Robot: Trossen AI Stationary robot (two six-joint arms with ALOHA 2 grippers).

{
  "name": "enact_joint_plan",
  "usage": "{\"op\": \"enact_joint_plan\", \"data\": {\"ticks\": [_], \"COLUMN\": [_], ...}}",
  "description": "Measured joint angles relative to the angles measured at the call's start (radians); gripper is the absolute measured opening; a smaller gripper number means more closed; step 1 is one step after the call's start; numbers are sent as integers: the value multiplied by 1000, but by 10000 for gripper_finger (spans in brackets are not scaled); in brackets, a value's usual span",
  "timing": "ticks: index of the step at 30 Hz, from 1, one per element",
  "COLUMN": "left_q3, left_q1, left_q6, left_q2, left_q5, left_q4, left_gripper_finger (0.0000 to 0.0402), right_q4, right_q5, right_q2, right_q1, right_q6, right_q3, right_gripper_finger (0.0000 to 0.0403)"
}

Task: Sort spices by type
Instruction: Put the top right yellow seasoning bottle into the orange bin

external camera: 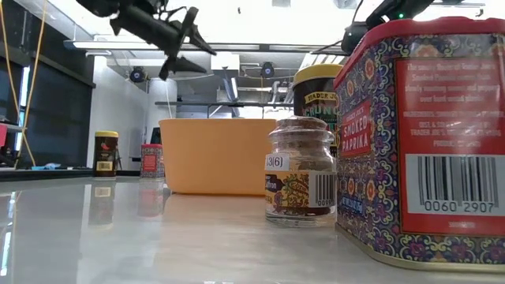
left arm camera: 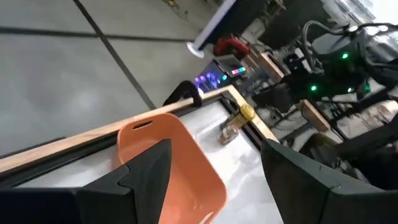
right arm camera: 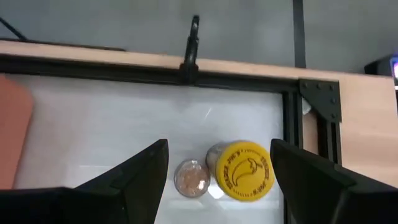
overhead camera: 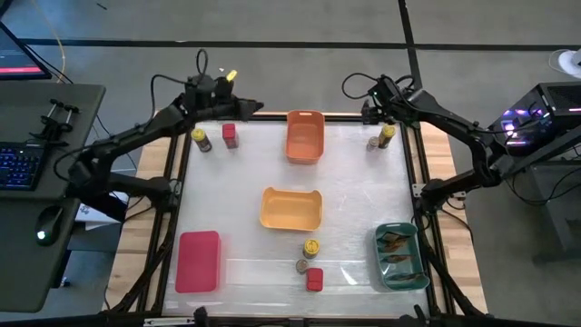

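Right gripper [right arm camera: 217, 180] poised wide open, empty, over two spice jars.
Between its fingers: yellow-lidded jar [right arm camera: 242, 171], rigid, smooth, probably slippery; grasp across the lid. Left gripper [left arm camera: 211, 180] open, idle.

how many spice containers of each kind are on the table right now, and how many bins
yellow-lidded jars: 3
red tins: 2
short grey-brown jars: 2
flat brownish packets in the teal bin: at least 2, exact count unclear
bins: 4
total: 7 jars and tins, plus packets, plus 4 bins
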Motion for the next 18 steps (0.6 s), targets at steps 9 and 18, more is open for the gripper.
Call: {"op": "enact_joint_plan", "data": {"ticks": [9, 18], "left_q3": [0, 0], "left_q1": [144, 187], "left_q6": [31, 29], "left_q2": [83, 78], "left_q5": [280, 312], "left_q4": [134, 141], "left_gripper_finger": [235, 235], "right_q4": [-164, -150], "right_q5": [32, -124], "right_q2": [27, 31], "right_q1": [-17, -4], "right_q6": [224, 343], "right_q3": [0, 0], "right_gripper_finger": [328, 346]}}
